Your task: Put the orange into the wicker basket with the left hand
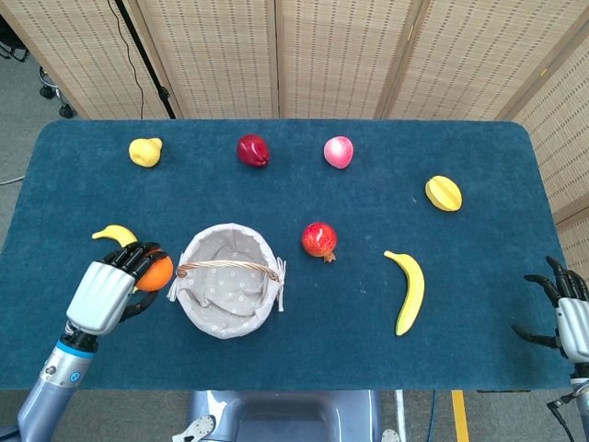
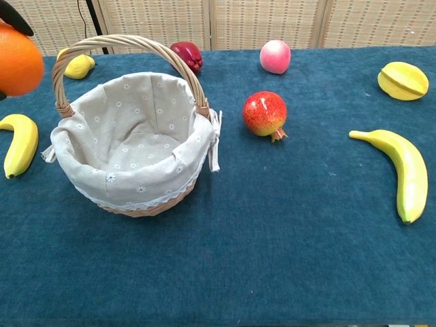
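Head view: round orange, cloth-lined basket.

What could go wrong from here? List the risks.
1. The left hand holds the orange beside the basket, outside its rim; released now, it would likely land on the table.
2. The handle arches over the opening; a low pass could knock it and shift the basket.
3. The small banana lies just left of the basket, where a dropped orange might strike it.
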